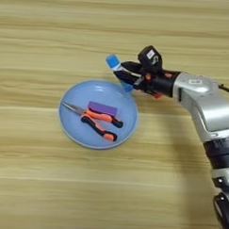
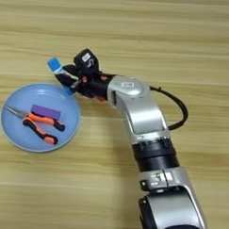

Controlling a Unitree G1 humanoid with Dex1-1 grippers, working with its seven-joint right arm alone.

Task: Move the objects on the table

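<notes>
A round light-blue plate (image 1: 73, 128) lies left of centre on the wood-grain table (image 1: 115, 31). In it rest the orange-and-black-handled pliers (image 1: 95, 120) and a flat purple block (image 1: 102, 108), which touches the pliers. My right gripper (image 1: 124, 72) reaches in from the right over the plate's upper right rim. Its black fingers are shut on the blue tube with a white label (image 1: 117, 69), which is tilted, cap end (image 2: 54, 63) up and to the left. The tube's lower end pokes out over the plate's rim. A bit of the red cube shows from under the gripper in both views.
The silver forearm (image 2: 135, 105) runs from the bottom right up to the gripper, with a black cable (image 2: 175, 107) looping on its right side.
</notes>
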